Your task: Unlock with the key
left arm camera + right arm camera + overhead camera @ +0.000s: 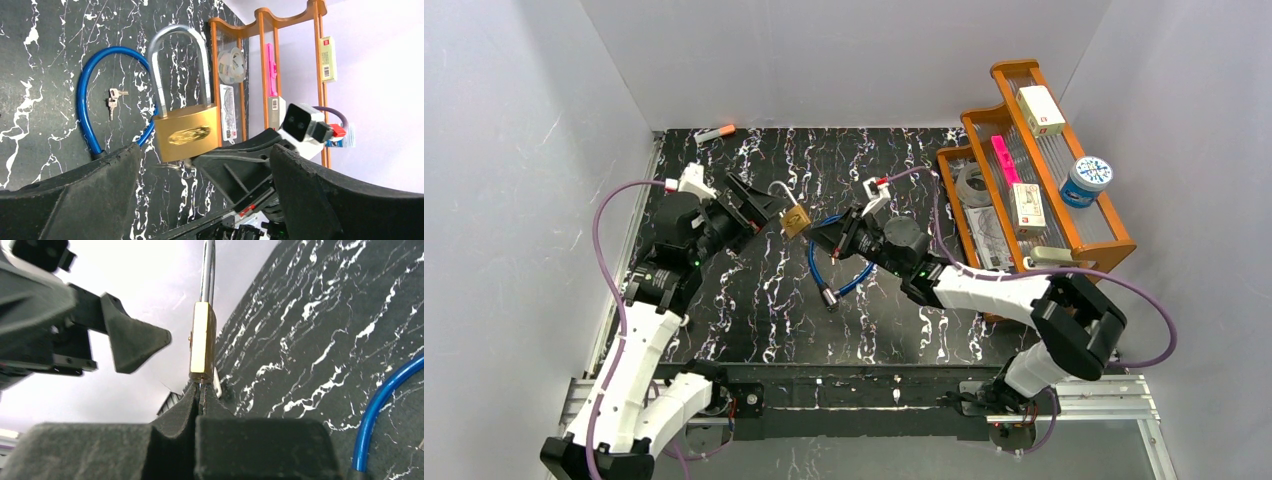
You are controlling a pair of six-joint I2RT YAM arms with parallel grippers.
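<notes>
At the far left back corner of the marble-patterned table [754,310] lies an orange-tipped marker [715,132]. My left gripper [759,205] hangs spread wide, its fingers either side of the brass padlock [187,132] without touching it. The padlock stands upright just above the table's middle, its steel shackle seated in the body. It perches on my right gripper [200,390], whose fingers are pressed together on the key [174,164] at the lock's underside. Just in front of and beside this lies a blue cable [85,100] curved on the table, with two loose spare keys [112,99] inside its loop.

At the right edge sits a wooden rack [1114,240] in stepped tiers. The lowest tier holds a tape roll [972,183] and a flat printed packet [991,235]. The middle tier holds a pink marker [1004,158] and a small white box [1026,207]. The top tier carries another box with a red mark [1041,110] and, nearer me, a blue-and-white tub [1087,180]
</notes>
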